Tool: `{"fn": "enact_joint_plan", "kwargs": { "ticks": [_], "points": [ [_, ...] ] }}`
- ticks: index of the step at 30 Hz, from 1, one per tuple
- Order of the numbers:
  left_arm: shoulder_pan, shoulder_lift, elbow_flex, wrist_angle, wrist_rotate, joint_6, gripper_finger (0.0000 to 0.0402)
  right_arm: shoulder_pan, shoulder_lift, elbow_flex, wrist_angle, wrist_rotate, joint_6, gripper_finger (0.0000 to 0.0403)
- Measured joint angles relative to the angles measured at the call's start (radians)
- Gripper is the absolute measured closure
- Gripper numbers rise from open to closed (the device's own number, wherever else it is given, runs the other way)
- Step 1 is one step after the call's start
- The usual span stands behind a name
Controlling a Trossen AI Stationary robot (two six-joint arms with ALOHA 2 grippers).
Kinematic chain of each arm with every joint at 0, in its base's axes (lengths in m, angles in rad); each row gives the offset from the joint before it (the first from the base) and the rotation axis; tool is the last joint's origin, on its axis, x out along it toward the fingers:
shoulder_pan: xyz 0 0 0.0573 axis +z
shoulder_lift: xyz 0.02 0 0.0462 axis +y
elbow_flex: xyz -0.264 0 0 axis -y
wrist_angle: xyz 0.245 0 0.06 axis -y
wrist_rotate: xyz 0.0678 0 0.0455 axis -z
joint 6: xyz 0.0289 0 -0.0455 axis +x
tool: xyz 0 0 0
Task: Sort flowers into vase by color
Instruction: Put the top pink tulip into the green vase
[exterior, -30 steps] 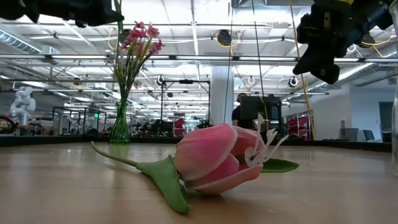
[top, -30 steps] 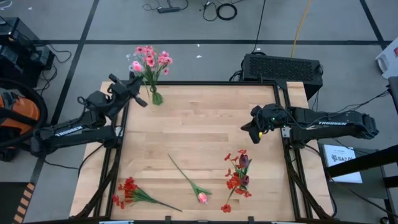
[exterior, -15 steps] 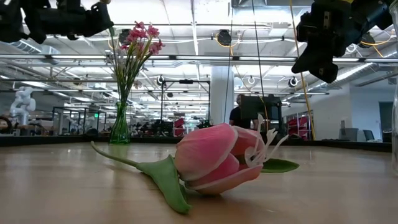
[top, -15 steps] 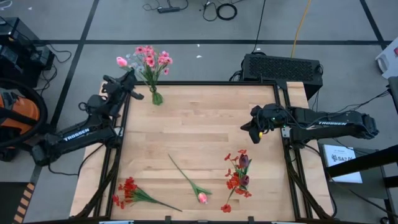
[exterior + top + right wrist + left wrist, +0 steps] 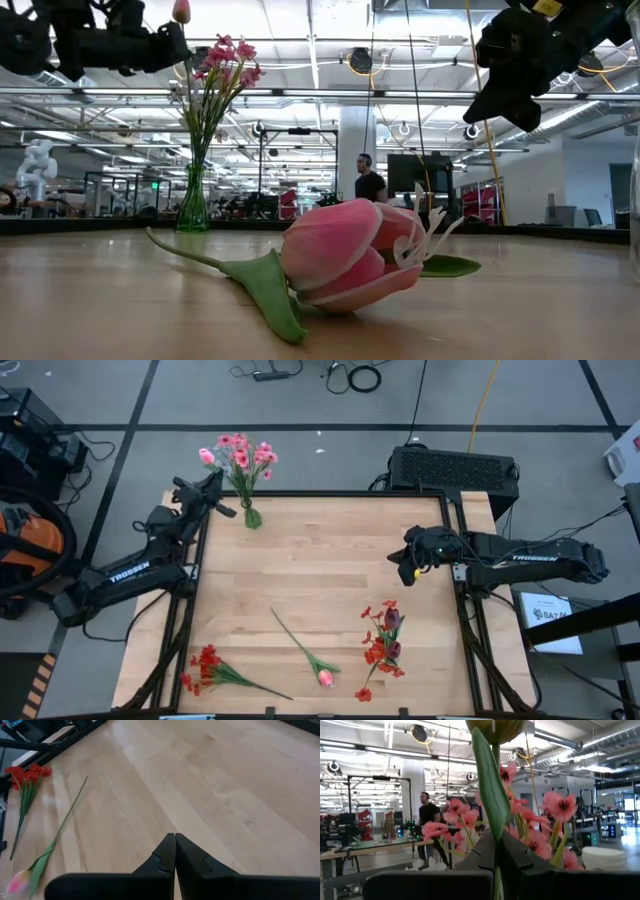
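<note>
Your left hand [image 5: 214, 498] sits off the bench's [image 5: 330, 570] far left corner, clamped on a pink tulip [image 5: 206, 457] whose bud shows just beside the pink bunch [image 5: 245, 455] in the green vase [image 5: 252, 517]. From above you can't see the grip; the left wrist view does, with the stem and a long green leaf [image 5: 489, 785] running up between the closed fingers [image 5: 517, 865], the bud cut off at the frame edge and the pink blooms right behind. The low view shows that bud [image 5: 181, 11] raised above the top of the bunch. Your right hand [image 5: 406, 572] hangs over the bench's right side, fingers pressed together with nothing in them, clearest in its own wrist view [image 5: 174, 851]. That view also catches the loose pink tulip [image 5: 19, 881] and red cluster [image 5: 27, 774] lying on the wood. Overhead adds a second red group with dark tulip buds [image 5: 385, 640] near the right front; whether it stands in a vase is hard to tell. A person [image 5: 370, 180] stands in the room behind.
</note>
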Motion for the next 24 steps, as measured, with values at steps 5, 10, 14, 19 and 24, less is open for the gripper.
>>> {"fn": "enact_joint_plan", "kwargs": {
  "ticks": [5, 10, 14, 19, 24],
  "points": [
    [0.017, 0.064, -0.001, 0.02, 0.003, -0.008, 0.0393, 0.0, 0.0, 0.0, 0.0, -0.002, 0.001, 0.0403],
    [0.045, 0.12, -0.035, 0.044, 0.003, -0.068, 0.0393, 0.0, 0.0, 0.0, 0.0, -0.002, 0.003, 0.0403],
    [0.064, 0.147, -0.093, 0.105, 0.003, -0.11, 0.0393, 0.0, 0.0, 0.0, 0.0, -0.002, 0.003, 0.0403],
    [0.067, 0.167, -0.147, 0.147, 0.003, -0.127, 0.0393, 0.0, 0.0, 0.0, 0.0, -0.002, 0.001, 0.0403],
    [0.067, 0.184, -0.154, 0.123, 0.007, -0.131, 0.0393, 0.0, 0.0, 0.0, 0.0, 0.0, -0.006, 0.0403]
  ]
}}
